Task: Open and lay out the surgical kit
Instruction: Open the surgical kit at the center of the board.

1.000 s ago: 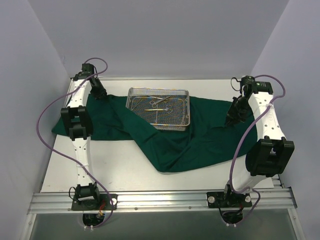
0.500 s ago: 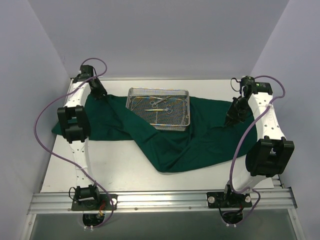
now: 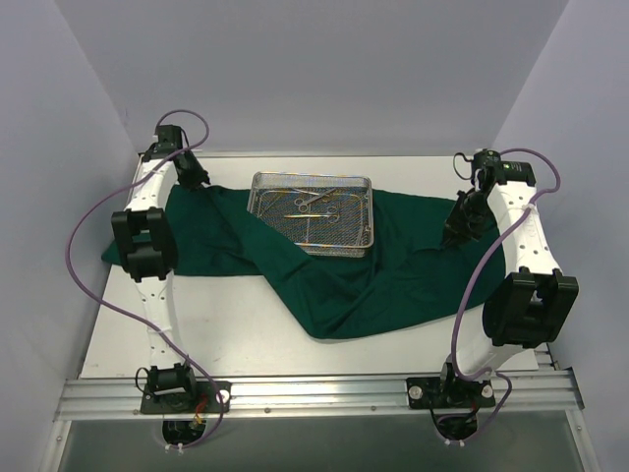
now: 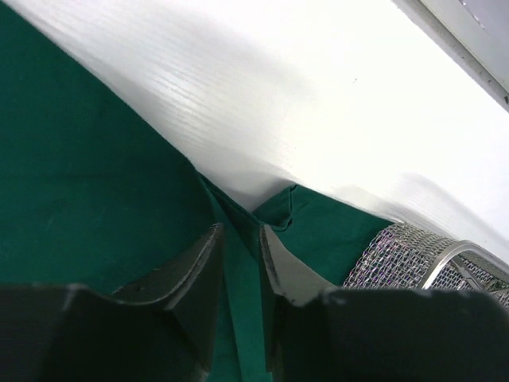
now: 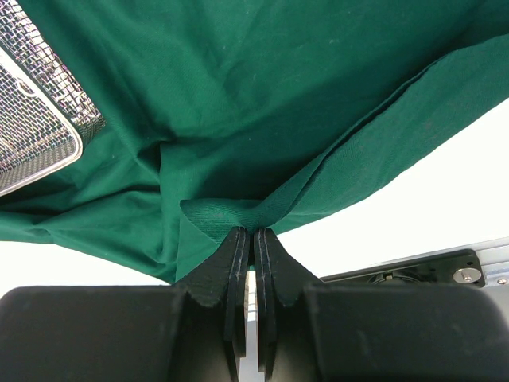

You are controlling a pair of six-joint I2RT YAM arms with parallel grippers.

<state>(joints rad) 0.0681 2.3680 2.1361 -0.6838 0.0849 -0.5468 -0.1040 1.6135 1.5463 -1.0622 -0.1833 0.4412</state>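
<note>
Drape: dark green cloth drape (image 3: 344, 285) lying lengthwise left-right on white worktop (image 3: 226, 315), silver wire-mesh tray (image 3: 344, 234) far-centre.
Left tool (image 4: 240, 235): open above far-left fold.
Right tool (image 5: 253, 235): pinching right edge.
Pull: likely outward, apart.

White table (image 3: 246, 324) between pale lavender walls (image 3: 314, 69); aluminium rail (image 3: 314, 393) along its near edge

A white table (image 3: 226, 329) sits boxed in by plain, pale lavender walls (image 3: 314, 79) at the back and on both sides, softly and evenly lit, with an aluminium rail (image 3: 314, 391) along its near edge.
</note>
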